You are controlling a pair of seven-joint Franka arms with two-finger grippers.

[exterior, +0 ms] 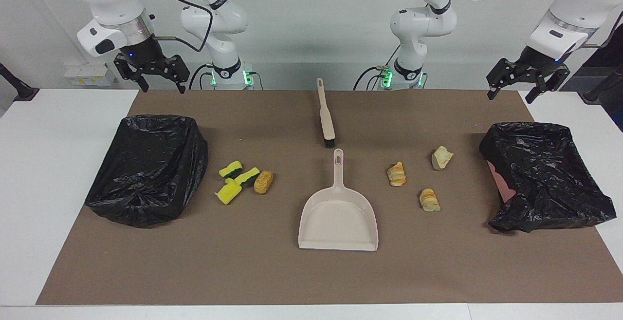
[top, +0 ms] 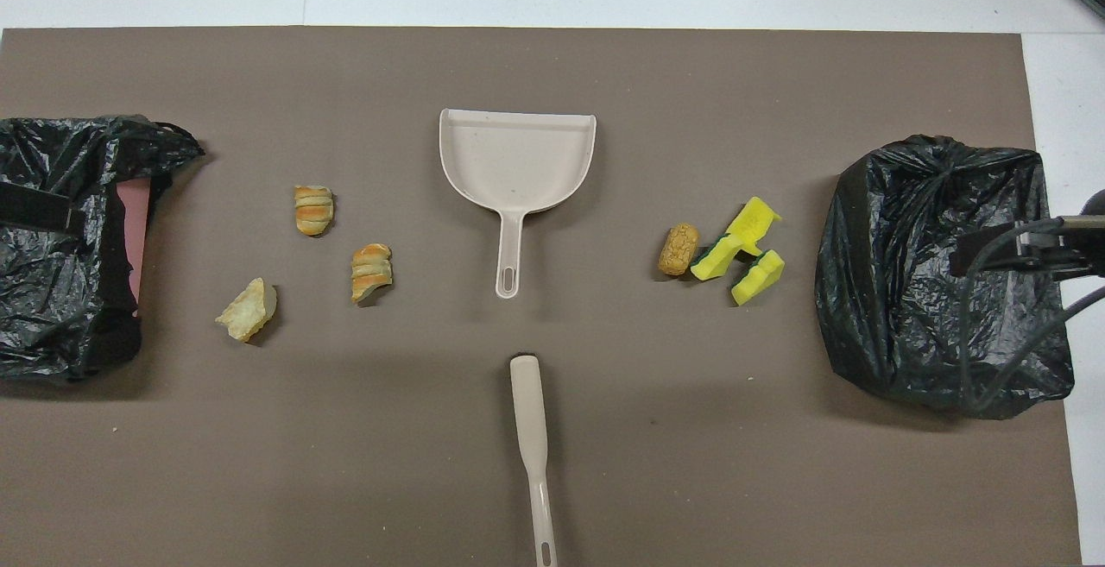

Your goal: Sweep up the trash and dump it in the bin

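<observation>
While both our arms are waiting, left gripper and right gripper fingers spread, trash is lying scattered on the brown-matted worktop.

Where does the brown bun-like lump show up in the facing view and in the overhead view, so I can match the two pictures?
Facing view: the brown bun-like lump lies left of centre, beside the yellow sponges, between them and the dustpan.
Overhead view: the lump lies right of centre, again between the sponges and the dustpan.
Shared landmark: the dustpan in the middle of the brown mat.
</observation>
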